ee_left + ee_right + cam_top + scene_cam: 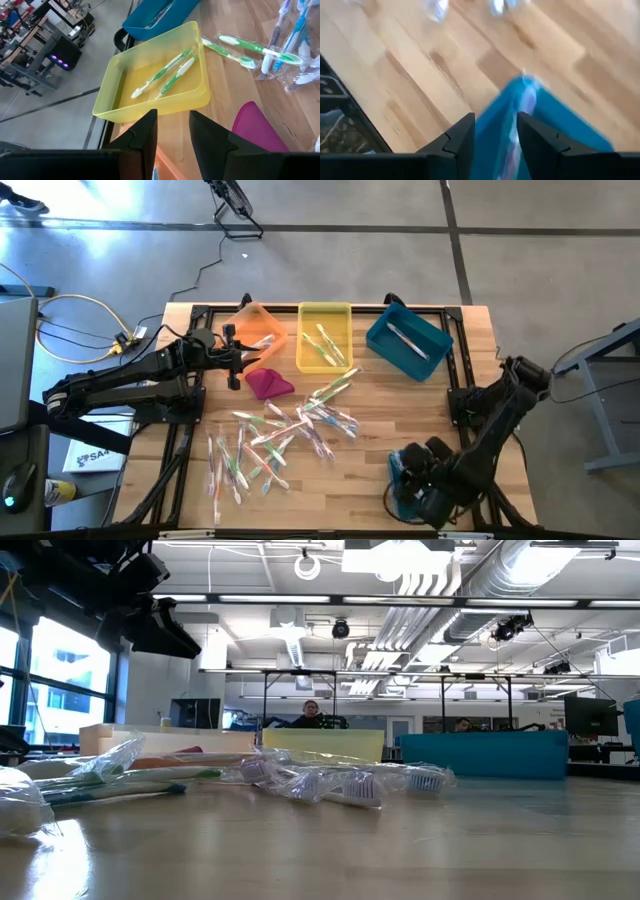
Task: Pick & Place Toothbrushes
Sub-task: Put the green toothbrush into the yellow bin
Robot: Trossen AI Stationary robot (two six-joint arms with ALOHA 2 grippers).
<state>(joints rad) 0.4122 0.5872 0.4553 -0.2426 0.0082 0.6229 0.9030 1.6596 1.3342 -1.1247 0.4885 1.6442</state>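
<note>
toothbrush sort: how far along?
Early. Done: two green toothbrushes lie in the yellow bin and one in the teal bin. In hand: a blue bin in the right pincer; left pincer hovers by the orange bin. Left: the large pile on the table.

You get four views. High camera looks straight down on the whole tabletop (pixel 400 470), both arms in frame, fairly far off. Low camera sits at tabletop height, looks level across the wood past the toothbrushes (pixel 330 783) into the room behind. Left wrist camera looks down, close, at the yellow bin (pixel 150 80); the high view shares that bin. Right wrist camera is very close to the wood, blurred, with a blue bin (pixel 545 130) under it. High and low views share the scattered toothbrushes.
</note>
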